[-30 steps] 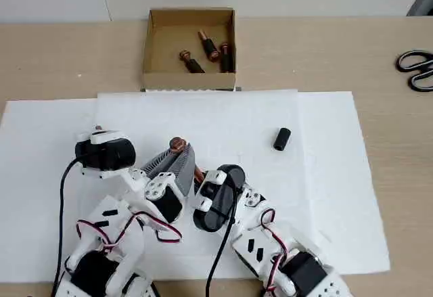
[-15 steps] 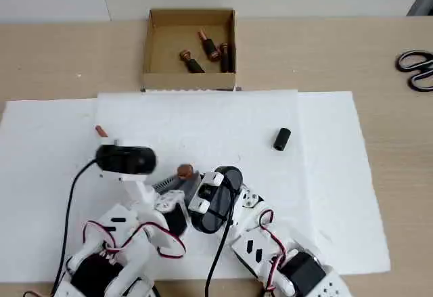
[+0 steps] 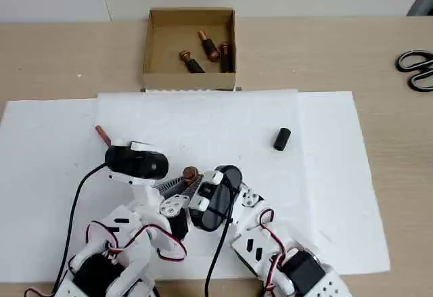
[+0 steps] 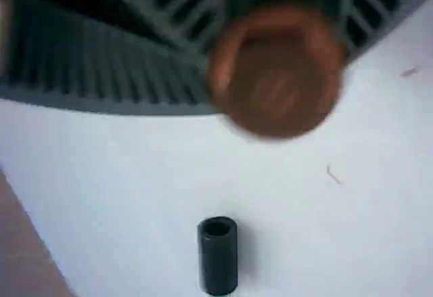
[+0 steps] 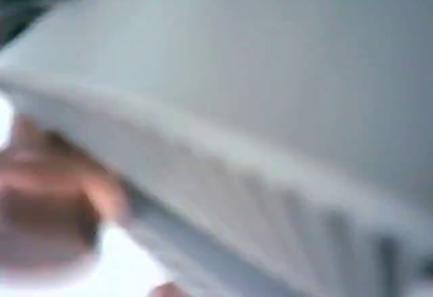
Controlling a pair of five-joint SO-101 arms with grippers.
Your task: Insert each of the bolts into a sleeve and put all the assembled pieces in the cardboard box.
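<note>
My left gripper (image 3: 187, 180) is shut on a copper-headed bolt (image 3: 190, 173) near the front middle of the white mat. In the left wrist view the bolt's round head (image 4: 276, 74) sits between ribbed grey fingers (image 4: 101, 60), and a black sleeve (image 4: 218, 253) lies on the mat beyond. That sleeve (image 3: 282, 139) lies to the right of both arms. A second bolt (image 3: 101, 133) lies loose at the left. The right arm's wrist (image 3: 220, 206) is pressed close beside the held bolt. The right wrist view shows a blurred grey ribbed surface (image 5: 270, 141) and a copper patch (image 5: 47, 202).
The cardboard box (image 3: 154, 40) stands at the back beyond the mat and holds three assembled pieces (image 3: 208, 52). Scissors (image 3: 416, 69) lie at the far right edge of the wooden table. The white mat (image 3: 325, 195) has free room right of the sleeve.
The left arm has swung its wrist to the right and drawn the held bolt back toward the front, uncovering the loose bolt at the left. The right arm has hardly moved.
</note>
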